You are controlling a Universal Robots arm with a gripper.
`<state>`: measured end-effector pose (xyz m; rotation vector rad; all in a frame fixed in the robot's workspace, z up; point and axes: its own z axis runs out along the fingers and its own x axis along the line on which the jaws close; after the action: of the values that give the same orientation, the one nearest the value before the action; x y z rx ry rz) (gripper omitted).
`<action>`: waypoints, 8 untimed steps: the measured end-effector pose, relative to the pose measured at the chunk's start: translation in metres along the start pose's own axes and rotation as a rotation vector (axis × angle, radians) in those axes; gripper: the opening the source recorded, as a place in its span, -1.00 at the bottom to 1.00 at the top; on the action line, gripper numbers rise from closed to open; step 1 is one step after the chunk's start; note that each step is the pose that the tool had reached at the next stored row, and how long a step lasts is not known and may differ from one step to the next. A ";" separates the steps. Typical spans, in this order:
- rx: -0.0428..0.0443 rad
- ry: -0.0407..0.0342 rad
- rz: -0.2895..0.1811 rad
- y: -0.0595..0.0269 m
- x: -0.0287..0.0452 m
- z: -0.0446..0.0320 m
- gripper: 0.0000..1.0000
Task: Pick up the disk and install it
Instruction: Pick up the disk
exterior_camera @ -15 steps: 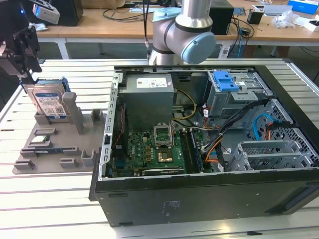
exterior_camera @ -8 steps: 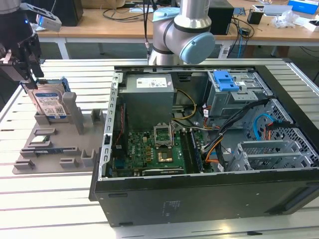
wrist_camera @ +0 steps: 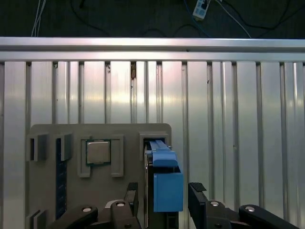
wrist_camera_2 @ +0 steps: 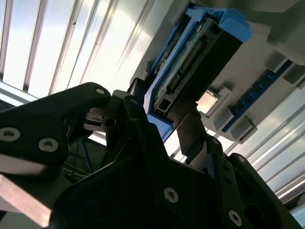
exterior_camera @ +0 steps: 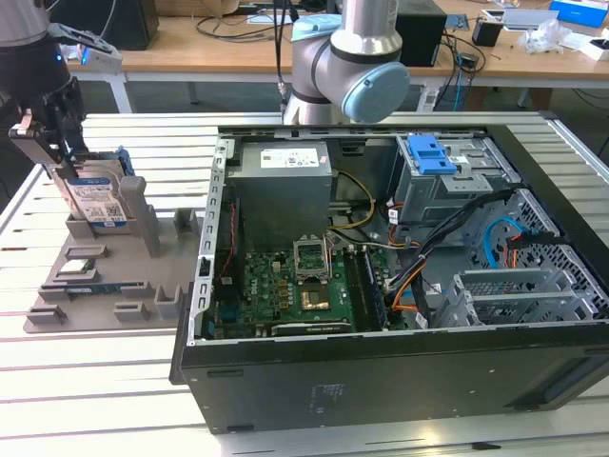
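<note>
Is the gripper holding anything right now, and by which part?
Nothing yet: the open gripper straddles the flat silver metal disk in its blue plastic bracket, upright in the grey holder, with gaps on both sides.

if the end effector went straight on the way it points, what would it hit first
Most likely the disk: it stands on edge in the grey holder tray, right between the end effector's open fingers. The gap to it is hard to judge.

The flat silver disk [exterior_camera: 95, 202] with a blue frame stands on edge in a grey plastic holder [exterior_camera: 143, 278]. The black gripper [exterior_camera: 57, 162] is at its top. A big open black computer box [exterior_camera: 381, 381] sits just beside.
</note>
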<state>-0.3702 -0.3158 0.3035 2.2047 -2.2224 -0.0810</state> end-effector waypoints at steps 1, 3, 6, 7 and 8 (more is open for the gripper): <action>-0.0001 0.0001 -0.002 0.0000 0.0000 0.0028 0.08; -0.0001 0.0002 -0.006 0.0000 0.0001 0.0072 0.08; -0.0004 0.0004 -0.012 0.0011 0.0001 0.0089 0.08; -0.0004 0.0005 -0.017 0.0014 0.0001 0.0092 0.08; -0.0006 0.0008 -0.025 0.0021 0.0001 0.0095 0.08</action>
<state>-0.3728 -0.3156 0.2941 2.2321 -2.1944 -0.0810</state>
